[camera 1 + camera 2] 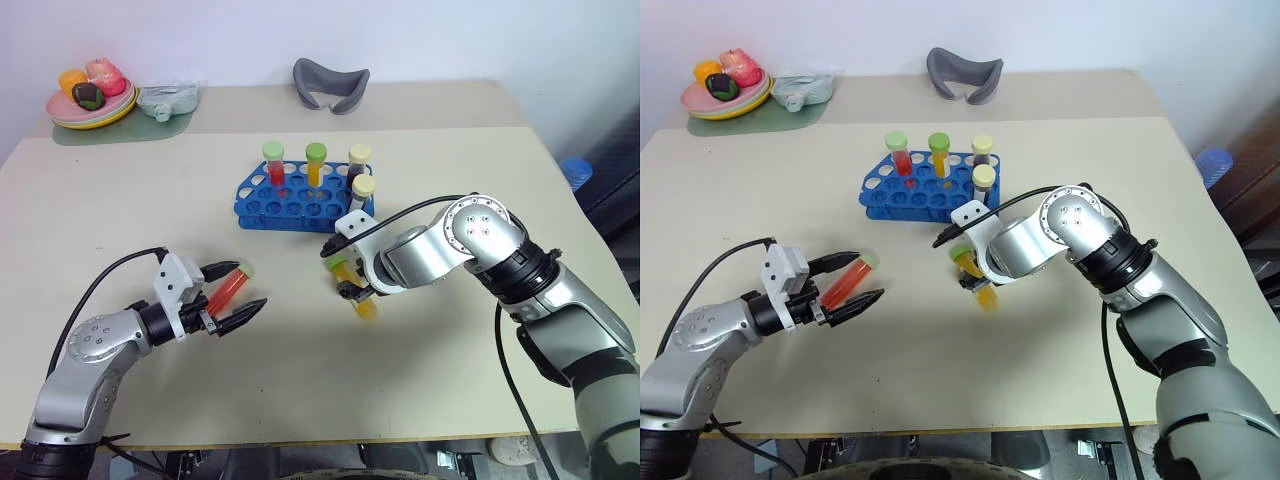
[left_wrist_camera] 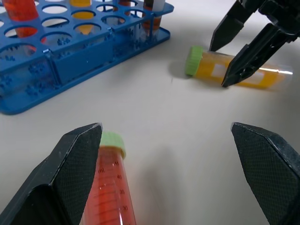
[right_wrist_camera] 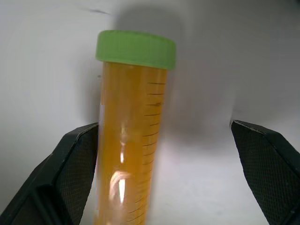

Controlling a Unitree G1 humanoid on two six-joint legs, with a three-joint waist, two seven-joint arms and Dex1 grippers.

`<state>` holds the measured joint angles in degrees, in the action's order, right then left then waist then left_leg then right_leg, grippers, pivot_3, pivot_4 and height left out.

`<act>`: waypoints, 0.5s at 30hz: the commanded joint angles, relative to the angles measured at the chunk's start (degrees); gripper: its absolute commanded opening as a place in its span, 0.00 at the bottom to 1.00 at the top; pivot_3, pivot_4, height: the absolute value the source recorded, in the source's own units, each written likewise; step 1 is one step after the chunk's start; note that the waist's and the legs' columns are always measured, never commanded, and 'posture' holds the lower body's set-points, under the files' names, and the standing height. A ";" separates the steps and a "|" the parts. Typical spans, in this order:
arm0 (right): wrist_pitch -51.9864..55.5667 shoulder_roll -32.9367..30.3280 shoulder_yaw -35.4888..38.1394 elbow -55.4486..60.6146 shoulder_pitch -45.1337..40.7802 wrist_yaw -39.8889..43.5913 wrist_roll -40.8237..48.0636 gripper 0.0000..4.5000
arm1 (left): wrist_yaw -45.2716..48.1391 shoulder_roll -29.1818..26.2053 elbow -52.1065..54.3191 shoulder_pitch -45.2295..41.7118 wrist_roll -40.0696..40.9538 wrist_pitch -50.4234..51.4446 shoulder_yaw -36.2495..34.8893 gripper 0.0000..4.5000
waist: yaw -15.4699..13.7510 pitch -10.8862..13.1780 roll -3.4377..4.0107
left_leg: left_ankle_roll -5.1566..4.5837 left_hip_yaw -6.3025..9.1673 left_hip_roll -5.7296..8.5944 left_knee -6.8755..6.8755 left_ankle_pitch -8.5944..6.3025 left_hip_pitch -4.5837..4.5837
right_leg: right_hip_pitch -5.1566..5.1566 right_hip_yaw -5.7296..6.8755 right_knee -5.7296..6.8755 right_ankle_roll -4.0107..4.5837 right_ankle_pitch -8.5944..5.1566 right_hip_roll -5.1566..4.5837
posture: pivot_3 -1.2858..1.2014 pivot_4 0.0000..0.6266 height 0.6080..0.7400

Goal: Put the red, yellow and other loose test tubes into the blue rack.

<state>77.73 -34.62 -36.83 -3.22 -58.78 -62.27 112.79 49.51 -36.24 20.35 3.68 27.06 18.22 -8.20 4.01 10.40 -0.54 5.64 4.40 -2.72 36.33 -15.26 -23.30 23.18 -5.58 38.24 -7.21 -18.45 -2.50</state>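
We have two loose tubes lying flat on the desk [image 1: 430, 400], each with its own tool over it. The yellow tube [image 1: 358, 294] lies just in front of the blue rack [image 1: 300, 200], at about 5 o'clock from it. Its green cap points back toward the rack and its cone tip toward us, so the long axis runs roughly 11 to 5. Our right tool [image 1: 352, 290] hangs over it, pointing steeply down, jaws spread wide and holding nothing. In the right wrist view the tube [image 3: 131, 140] sits close against one finger, well off the middle of the gap. We judge a small sideways shift is wanted before closing.

The red tube [image 1: 228, 288] lies off at 7 o'clock from the rack, pale green cap toward 1 o'clock. Our left tool [image 1: 238, 292] straddles it, also wide and empty; the tube lies along one finger here too.

The right tool is nearer the rack, so we expect the yellow tube goes in first.
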 commanded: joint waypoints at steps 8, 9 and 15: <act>-0.70 -0.46 -0.57 -0.79 -0.87 -0.49 0.21 0.38 | -0.35 0.44 0.74 -0.52 -0.24 -0.97 -0.03 1.00 | 0.00 0.00 0.00 | 0.00 0.01 0.00 0.00 0.00 0.00 | 0.00 0.00 0.00 0.00 0.00 0.01 | 0.52 0.24 1.00; -0.72 -0.46 -0.56 -0.76 -0.84 -0.50 0.21 0.38 | -0.38 0.44 0.76 -0.50 -0.25 -0.97 -0.04 1.00 | 0.00 0.00 0.00 | 0.00 0.01 0.00 0.00 0.00 0.00 | 0.00 0.00 0.00 0.00 0.00 0.01 | 0.52 0.24 1.00; -0.81 -0.37 -0.61 -0.32 -1.00 -0.14 0.21 0.38 | -0.40 0.40 0.47 -0.64 -0.41 -1.11 -0.09 1.00 | 0.00 0.00 0.00 | 0.00 0.01 -0.01 -0.01 0.00 0.00 | 0.01 0.00 0.00 0.00 0.00 0.01 | 0.52 0.24 1.00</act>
<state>76.93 -34.73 -36.84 -3.74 -58.98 -62.48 112.84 49.37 -35.80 20.28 3.59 26.70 18.20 -7.71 4.01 10.40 -0.53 5.64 4.41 -2.72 36.32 -15.26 -23.30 23.19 -5.58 38.24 -7.21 -18.45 -2.48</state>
